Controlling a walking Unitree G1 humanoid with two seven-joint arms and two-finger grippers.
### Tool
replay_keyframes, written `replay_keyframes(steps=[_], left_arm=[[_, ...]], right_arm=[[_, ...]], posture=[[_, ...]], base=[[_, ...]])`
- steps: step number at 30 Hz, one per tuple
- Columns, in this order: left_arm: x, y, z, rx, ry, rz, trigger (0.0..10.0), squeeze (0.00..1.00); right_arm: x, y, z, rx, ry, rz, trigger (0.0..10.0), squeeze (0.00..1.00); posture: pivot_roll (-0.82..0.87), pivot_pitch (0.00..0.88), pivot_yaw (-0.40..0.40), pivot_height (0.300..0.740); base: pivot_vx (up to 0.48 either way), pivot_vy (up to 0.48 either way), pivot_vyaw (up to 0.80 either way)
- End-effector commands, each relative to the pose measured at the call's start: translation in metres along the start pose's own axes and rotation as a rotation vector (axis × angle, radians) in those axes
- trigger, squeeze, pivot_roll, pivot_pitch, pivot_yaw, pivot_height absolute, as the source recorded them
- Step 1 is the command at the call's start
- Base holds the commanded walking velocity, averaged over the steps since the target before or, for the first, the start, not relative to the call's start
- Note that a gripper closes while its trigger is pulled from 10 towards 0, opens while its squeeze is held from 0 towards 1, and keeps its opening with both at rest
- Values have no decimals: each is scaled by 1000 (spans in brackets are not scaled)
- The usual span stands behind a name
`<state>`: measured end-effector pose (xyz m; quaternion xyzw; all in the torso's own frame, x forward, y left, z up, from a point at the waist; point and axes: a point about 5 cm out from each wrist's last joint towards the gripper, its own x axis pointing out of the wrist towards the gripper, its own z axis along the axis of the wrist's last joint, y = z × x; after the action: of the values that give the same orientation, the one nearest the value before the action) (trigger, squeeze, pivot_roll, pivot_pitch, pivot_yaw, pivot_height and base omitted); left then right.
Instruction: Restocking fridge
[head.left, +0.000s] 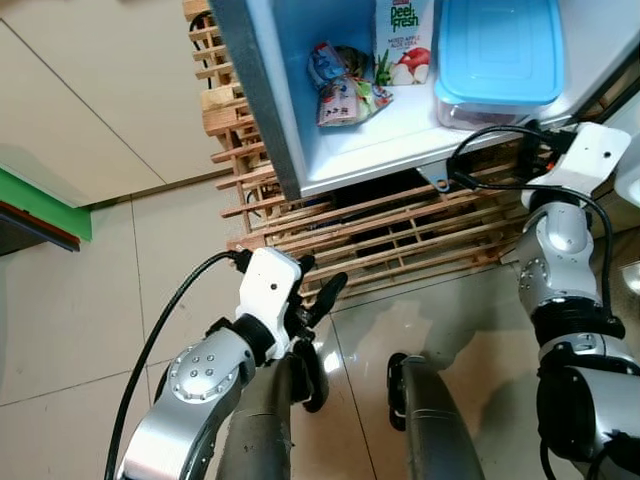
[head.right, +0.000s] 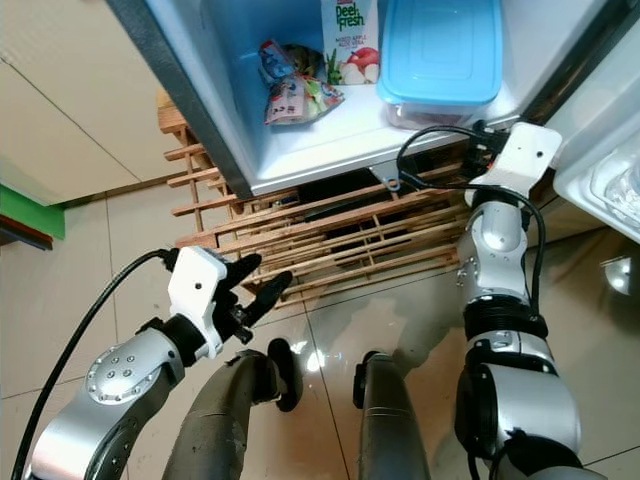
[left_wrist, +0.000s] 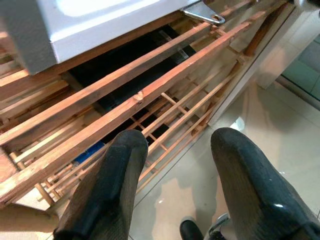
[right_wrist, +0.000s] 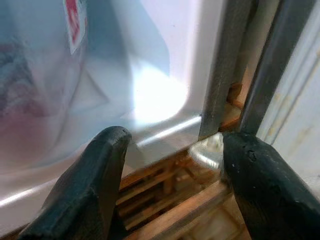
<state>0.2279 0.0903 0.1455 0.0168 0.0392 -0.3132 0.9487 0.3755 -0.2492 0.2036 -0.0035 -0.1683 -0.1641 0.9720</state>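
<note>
Fridge is open, white bottom shelf (head.left: 400, 140) already stocked: clear plastic box with a blue lid (head.left: 497, 55), white juice carton with apples printed on it (head.left: 403, 40), crinkly multicoloured snack packet (head.left: 340, 90).

Right gripper (right_wrist: 170, 165) sits at the shelf's front lip, just below and in front of the blue-lidded box. Fingers spread wide, nothing between them. Its wrist view looks past the shelf edge at the grey door seal (right_wrist: 225, 65) and the metal hinge bracket (head.left: 437, 182) close beyond the fingertips. Looks like it has let go of the box or is about to nudge it; can't tell which.

Left gripper (left_wrist: 175, 175) is low, well apart from the shelf, pointing at the slatted wooden pallet (head.left: 400, 240) under the fridge. Also spread, empty.

Advice for this step:
- Pull the right arm straight back and slightly down, clear of the lip, before swinging. The black cable (head.left: 490, 150) loops right at the shelf edge and the bracket; snag risk.
- Box looks near the front edge. If pushing it deeper, push flat against its front wall, not the lid.
- Carton stands just beside the box; a sideways shove could tip it.
- Keep the left arm low until the right is out.
</note>
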Motion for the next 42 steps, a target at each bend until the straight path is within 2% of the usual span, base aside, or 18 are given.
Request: replay_keyframes(steps=[1,8,18,21,24,27,29,31,38,42], left_arm=[[-4,-4,-2,-9,10,-6,10000,0],[-3,-8,-4,-18,14,-13,10000,0],[0,-6,-3,-13,11,-11,10000,0],[0,-5,-4,-12,13,-12,10000,0],[1,-6,-4,-13,14,-14,10000,0],[3,-6,-3,-12,12,-19,10000,0],[3,-6,-3,-12,12,-19,10000,0],[3,-6,-3,-14,10,-20,10000,0],[4,-7,-3,-14,10,-24,10000,0],[5,-7,-2,-12,7,-25,10000,0]], right_arm=[[10,-5,28,-4,-133,-12,10000,0],[10,-8,28,-3,-141,-10,10000,0],[14,-28,22,-54,-108,-87,10000,0],[15,-28,21,-17,-97,-99,10000,0],[16,-21,21,31,-92,-87,10000,0],[14,5,21,84,-95,-9,10000,0],[14,5,21,84,-95,-9,10000,0],[12,18,18,114,-78,16,10000,0],[11,29,14,158,-54,25,10000,0],[8,48,10,192,-21,79,10000,0]], posture=[[47,421,68,697],[34,414,61,697],[43,399,72,697],[40,396,75,697],[36,393,76,697],[36,392,77,697],[36,392,77,697],[36,392,77,697],[35,392,79,697],[39,393,79,697]], base=[[0,0,0],[0,0,0],[0,0,0],[0,0,0],[0,0,0],[0,0,0],[0,0,0],[0,0,0],[0,0,0],[0,0,0]])
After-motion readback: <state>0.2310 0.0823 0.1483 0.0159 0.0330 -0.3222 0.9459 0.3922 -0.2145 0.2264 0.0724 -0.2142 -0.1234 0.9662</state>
